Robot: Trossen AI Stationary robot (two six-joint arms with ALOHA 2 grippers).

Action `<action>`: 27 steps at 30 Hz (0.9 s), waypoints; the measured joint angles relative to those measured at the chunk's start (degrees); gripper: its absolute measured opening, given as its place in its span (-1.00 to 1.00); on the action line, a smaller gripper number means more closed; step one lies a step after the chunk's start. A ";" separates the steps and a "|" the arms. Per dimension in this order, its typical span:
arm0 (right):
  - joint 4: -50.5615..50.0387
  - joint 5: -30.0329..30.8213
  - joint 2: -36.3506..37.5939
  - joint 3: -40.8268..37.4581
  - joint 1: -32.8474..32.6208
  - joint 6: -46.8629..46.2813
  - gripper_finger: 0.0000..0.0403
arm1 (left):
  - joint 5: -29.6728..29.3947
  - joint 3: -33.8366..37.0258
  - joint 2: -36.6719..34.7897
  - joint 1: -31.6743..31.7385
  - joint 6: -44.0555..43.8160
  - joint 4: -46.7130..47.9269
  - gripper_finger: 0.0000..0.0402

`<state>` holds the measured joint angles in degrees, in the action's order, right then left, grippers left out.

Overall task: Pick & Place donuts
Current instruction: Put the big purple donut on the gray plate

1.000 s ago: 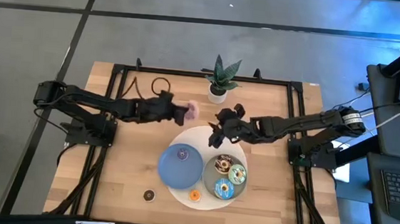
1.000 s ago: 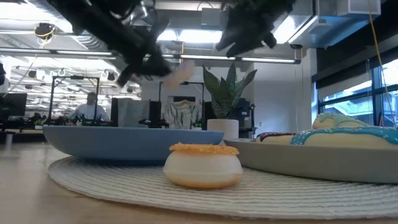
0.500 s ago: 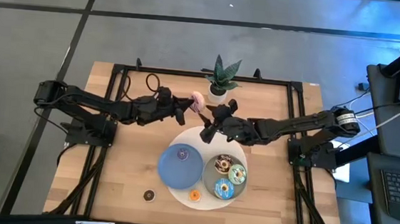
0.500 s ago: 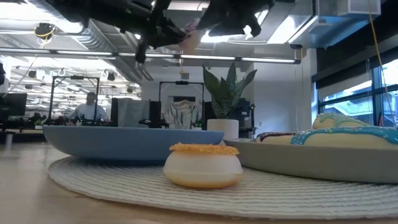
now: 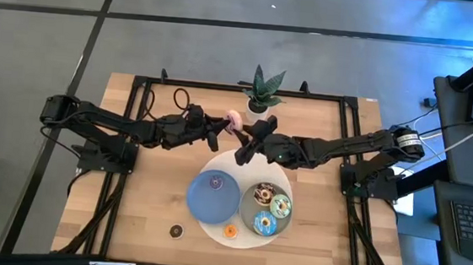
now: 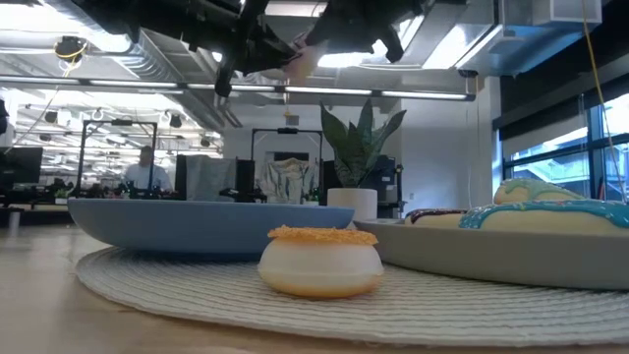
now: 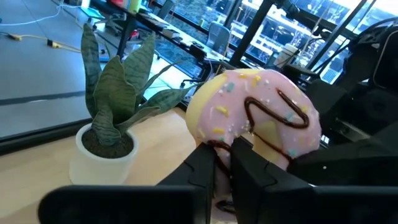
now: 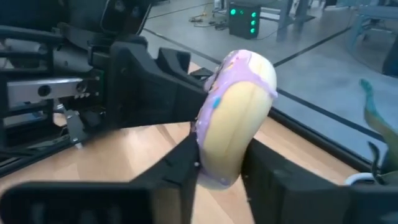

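Pink donut (image 5: 233,117) is up in the air over the back of the counter (image 5: 155,194), just in front of the potted plant (image 5: 259,94), pinched between both arms. Left gripper (image 5: 223,124) is clenched on the donut; left wrist view shows its fingers (image 7: 205,168) at the ring's lower edge, pink icing with a brown squiggle and sprinkles. Right gripper (image 5: 247,134) has its fingers (image 8: 180,158) on either side of the same donut, seen edge-on, but whether they press it is hard to tell. In the low view both grippers are cut off at the top and the donut is a pale blur. White round mat (image 5: 212,230) carries a blue plate (image 5: 213,192) and a grey plate (image 5: 249,211) with three donuts (image 5: 269,207); orange mini donut (image 5: 230,230) sits on the mat, a brown mini donut (image 5: 176,230) on bare wood. No readable writing. Wooden counter, grey floor, open workshop behind.
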<state>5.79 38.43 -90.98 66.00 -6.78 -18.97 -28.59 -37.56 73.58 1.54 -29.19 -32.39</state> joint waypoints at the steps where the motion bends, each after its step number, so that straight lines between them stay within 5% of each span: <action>1: -0.05 -0.58 0.00 0.00 0.02 -0.02 -0.51 | 0.03 0.00 0.00 0.00 0.00 0.01 -0.83; 8: -0.55 -1.13 0.04 0.00 -0.03 0.00 -0.88 | 2.90 0.00 0.00 0.04 4.33 0.08 -0.71; 12: -3.15 -1.33 0.58 0.00 -0.03 -0.58 -0.90 | 5.81 0.02 -1.95 0.25 2.46 4.40 -0.52; 17: -13.04 -5.69 4.13 -0.01 0.39 -7.37 -0.83 | 8.20 0.00 -8.23 0.50 -0.91 20.49 -0.24; 27: -34.82 -52.08 5.88 0.00 1.87 -21.97 -0.83 | 15.26 0.00 -17.87 0.48 -1.11 37.09 -0.06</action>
<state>-29.02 -13.65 -85.10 66.00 -4.91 -40.94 -13.33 -37.56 55.71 2.02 -30.30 4.70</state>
